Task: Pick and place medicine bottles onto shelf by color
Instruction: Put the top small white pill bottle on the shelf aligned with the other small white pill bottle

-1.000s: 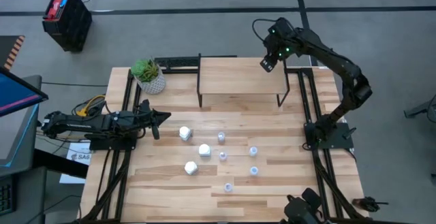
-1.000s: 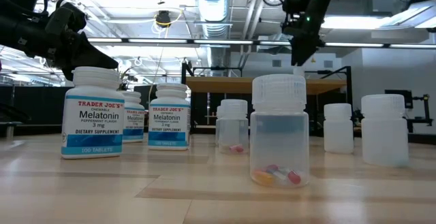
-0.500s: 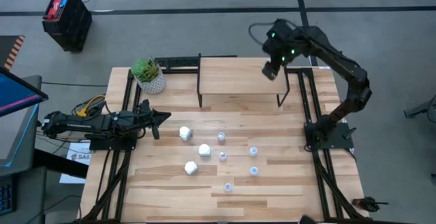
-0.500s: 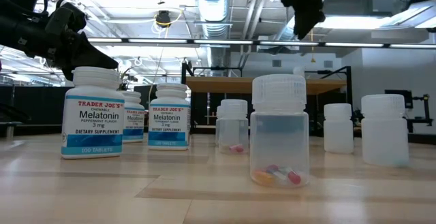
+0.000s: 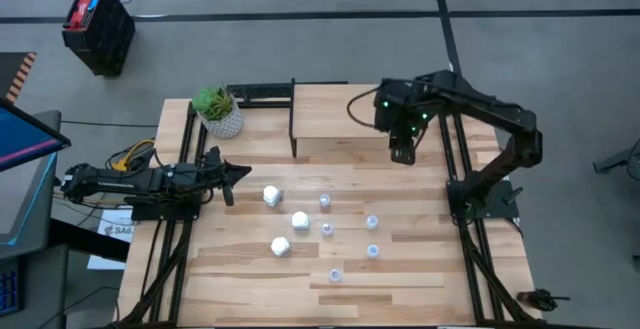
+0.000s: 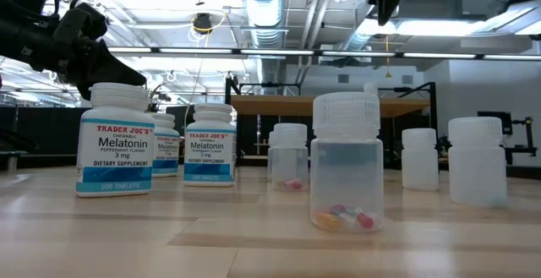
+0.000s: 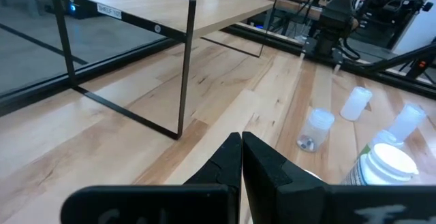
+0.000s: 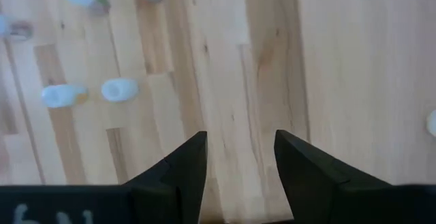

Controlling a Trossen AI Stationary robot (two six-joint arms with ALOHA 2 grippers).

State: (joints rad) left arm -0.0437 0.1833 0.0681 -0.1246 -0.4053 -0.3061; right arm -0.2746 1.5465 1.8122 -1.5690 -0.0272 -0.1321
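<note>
Right pincer (image 5: 401,156) shifted nearer bottles (image 5: 325,201)

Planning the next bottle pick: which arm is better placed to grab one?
Right. The right gripper hangs open at the shelf's front edge; the left gripper rests shut.

In the low view, the nearest chunky opaque white medicine bottle (image 6: 116,139) carries a white label with a blue lower band reading "TRADER JOE'S" in red, then "Melatonin", "3 mg", "DIETARY SUPPLEMENT" and, on the blue band, "100 TABLETS"; a small line under the brand is too fine to read; a second white bottle of the same kind (image 6: 209,144) farther back shows the same "TRADER JOE'S", "Melatonin", "3 mg", "DIETARY SUPPLEMENT"; a third white bottle (image 6: 166,145) between them shows only part of the same label, "Melatonin" legible.

In the high view, a white paper sheet (image 5: 112,231) at the table's left edge bears dark letters beginning "SA", the rest hidden.
</note>
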